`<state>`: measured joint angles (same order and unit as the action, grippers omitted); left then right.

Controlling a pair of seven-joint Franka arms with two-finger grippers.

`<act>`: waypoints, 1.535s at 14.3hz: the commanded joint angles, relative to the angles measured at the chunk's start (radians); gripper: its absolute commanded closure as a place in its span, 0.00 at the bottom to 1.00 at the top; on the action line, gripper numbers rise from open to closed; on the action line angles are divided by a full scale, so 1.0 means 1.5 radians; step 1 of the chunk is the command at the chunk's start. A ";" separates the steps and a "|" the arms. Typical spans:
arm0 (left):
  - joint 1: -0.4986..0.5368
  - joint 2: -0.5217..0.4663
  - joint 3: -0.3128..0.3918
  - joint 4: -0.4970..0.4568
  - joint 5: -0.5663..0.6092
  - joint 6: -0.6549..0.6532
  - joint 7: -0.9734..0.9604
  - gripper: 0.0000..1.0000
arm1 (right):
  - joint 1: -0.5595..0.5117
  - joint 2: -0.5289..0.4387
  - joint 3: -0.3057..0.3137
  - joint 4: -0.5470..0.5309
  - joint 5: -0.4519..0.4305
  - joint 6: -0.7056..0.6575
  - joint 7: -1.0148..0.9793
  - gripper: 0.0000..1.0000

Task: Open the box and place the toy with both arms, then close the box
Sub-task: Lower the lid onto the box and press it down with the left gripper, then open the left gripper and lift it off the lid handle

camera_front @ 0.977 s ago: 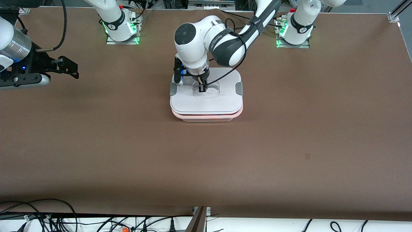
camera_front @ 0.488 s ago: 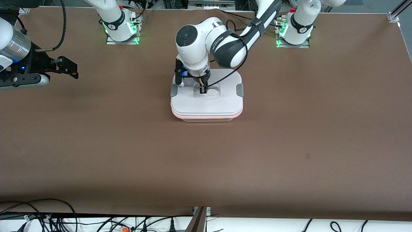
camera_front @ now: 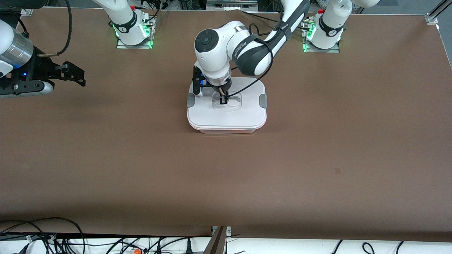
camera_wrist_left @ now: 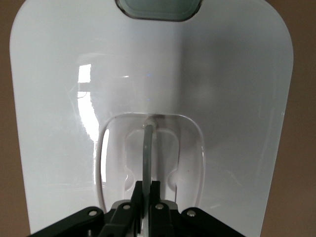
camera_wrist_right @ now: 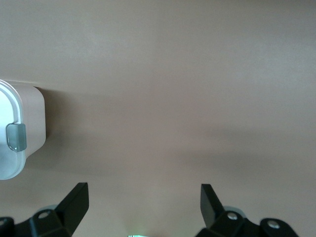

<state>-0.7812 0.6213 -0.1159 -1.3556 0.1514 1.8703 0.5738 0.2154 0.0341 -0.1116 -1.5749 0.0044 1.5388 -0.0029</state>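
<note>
The box (camera_front: 226, 127) stands mid-table, its white lid (camera_front: 243, 112) resting on the pale pink tub with only a thin pink line showing under the rim. My left gripper (camera_front: 223, 101) comes straight down over the lid's middle and is shut on the clear handle (camera_wrist_left: 147, 143) in its recess; in the left wrist view the left gripper (camera_wrist_left: 148, 190) pinches that thin strip. My right gripper (camera_front: 80, 74) waits open over bare table at the right arm's end, and in its own view the right gripper (camera_wrist_right: 144, 190) holds nothing. The toy is hidden.
Grey clips (camera_front: 190, 100) (camera_front: 263, 101) sit at the lid's two short ends; one clip (camera_wrist_right: 16, 137) shows on the box (camera_wrist_right: 27, 113) in the right wrist view. Brown table (camera_front: 317, 158) spreads around the box. Cables hang along the edge nearest the camera.
The lid has come down onto the tub, and the glowing pink gap under its rim has shrunk to a thin line. The left arm shifted slightly with it. The right arm stayed still.
</note>
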 commanded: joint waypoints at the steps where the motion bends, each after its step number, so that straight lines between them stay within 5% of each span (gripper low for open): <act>1: 0.004 -0.012 0.000 -0.016 0.022 0.012 0.003 1.00 | -0.009 0.005 0.007 0.015 0.001 -0.011 0.008 0.00; 19: 0.005 -0.010 -0.001 -0.037 0.021 0.011 -0.008 1.00 | -0.009 0.005 0.006 0.015 0.001 -0.010 0.008 0.00; 20: 0.009 -0.013 -0.001 -0.037 0.021 0.007 0.001 0.37 | -0.009 0.005 0.006 0.015 0.001 -0.010 0.008 0.00; 21: 0.014 -0.019 -0.001 -0.032 0.020 0.003 0.002 0.00 | -0.009 0.005 0.007 0.015 0.001 -0.010 0.008 0.00; 22: 0.017 -0.028 -0.001 -0.024 0.016 0.003 -0.002 0.00 | -0.009 0.005 0.007 0.015 0.001 -0.010 0.008 0.00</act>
<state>-0.7696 0.6221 -0.1156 -1.3701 0.1515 1.8807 0.5731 0.2139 0.0342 -0.1115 -1.5749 0.0044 1.5388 -0.0027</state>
